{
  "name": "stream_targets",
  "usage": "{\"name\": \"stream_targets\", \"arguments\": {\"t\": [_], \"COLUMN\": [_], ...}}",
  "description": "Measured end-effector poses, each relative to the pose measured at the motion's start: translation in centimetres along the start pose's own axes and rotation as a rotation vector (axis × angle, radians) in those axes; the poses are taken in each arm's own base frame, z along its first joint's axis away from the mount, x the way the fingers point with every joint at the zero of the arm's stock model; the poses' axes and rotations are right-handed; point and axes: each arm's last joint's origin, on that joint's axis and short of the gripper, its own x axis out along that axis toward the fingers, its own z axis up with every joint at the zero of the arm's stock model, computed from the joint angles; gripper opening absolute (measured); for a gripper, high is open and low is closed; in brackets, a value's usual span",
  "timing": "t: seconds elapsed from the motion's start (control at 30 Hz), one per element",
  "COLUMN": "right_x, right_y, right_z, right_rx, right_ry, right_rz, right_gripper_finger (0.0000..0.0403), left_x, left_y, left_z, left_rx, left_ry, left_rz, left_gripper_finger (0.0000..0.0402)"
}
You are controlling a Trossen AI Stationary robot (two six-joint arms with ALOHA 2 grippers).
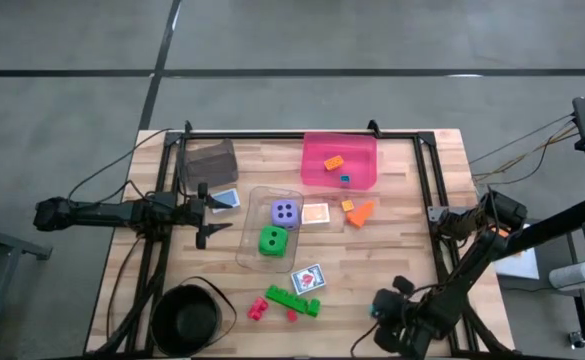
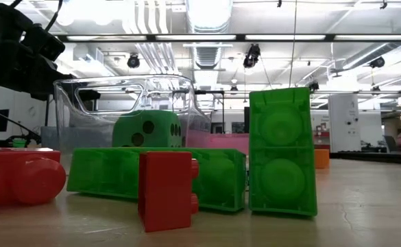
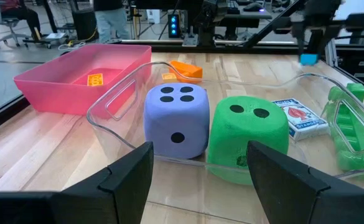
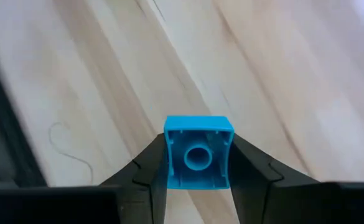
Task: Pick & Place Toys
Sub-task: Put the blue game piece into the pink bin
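Right claw [image 4: 197,163] is pinching a small teal brick [image 4: 198,151], fingers tight on both of its sides, held above bare wood of the desk [image 1: 412,215]; in the high view that claw [image 1: 384,312] sits at lower right of the frame, near the desk's bottom edge. Left claw [image 1: 212,217] is at left-center of the high view, spread and gripping nothing, pointed at the clear bin [image 1: 247,240]; its wrist view shows both fingers [image 3: 129,174] apart in front of the bin wall. Inside the clear bin: purple die [image 1: 285,212] toward the top, green die [image 1: 272,241] just below it, side by side in the left wrist view. Pink bin [image 1: 365,170] is at upper center, with an orange brick [image 1: 333,162] and a small teal piece [image 1: 344,180] in it. Just below the pink bin on the desk: a picture card [image 1: 315,214] and an orange piece [image 1: 358,211]. Another card [image 1: 226,199] lies by the left claw, beside a grey bin [image 1: 208,160]. Lower center: playing-card box [image 1: 308,279], green brick [image 1: 292,300] and red pieces [image 1: 258,309] near it. Black bowl [image 1: 187,316] at lower left. Low view shows green bricks [image 2: 282,151] and a red brick [image 2: 166,189] up close, the green die behind them in the clear bin.
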Motion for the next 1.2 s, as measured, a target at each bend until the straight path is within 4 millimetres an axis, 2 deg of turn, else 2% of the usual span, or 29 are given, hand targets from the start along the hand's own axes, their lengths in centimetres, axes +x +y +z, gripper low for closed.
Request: {"name": "stream_targets", "arguments": {"t": [0.3,0.53,0.7,0.97,1.1,1.2], "right_x": [0.1,0.9,2.3,6.0,7.2,8.0], "right_y": [2.4,3.9,4.0,1.8,-0.2,-2.1], "right_z": [3.2,7.1,9.6,13.9,16.7,18.8], "right_rx": [-0.252,-0.397,-0.497,-0.572,-0.587,-0.583], "right_ry": [-0.438,-0.625,-0.747,-0.898,-0.940,-0.945], "right_rz": [0.085,0.194,0.325,0.543,0.660,0.661], "right_gripper_finger": [0.0122,0.0122,0.0122,0.0122,0.0122,0.0122], "left_x": [0.0,0.0,0.0,0.0,0.0,0.0], "left_y": [0.0,0.0,0.0,0.0,0.0,0.0], "left_z": [0.0,0.0,0.0,0.0,0.0,0.0], "left_rx": [0.000,0.000,0.000,0.000,0.000,0.000], "left_ry": [0.000,0.000,0.000,0.000,0.000,0.000], "left_rz": [0.000,0.000,0.000,0.000,0.000,0.000], "left_gripper_finger": [0.0258,0.0258,0.0258,0.0258,0.0258,0.0258]}}
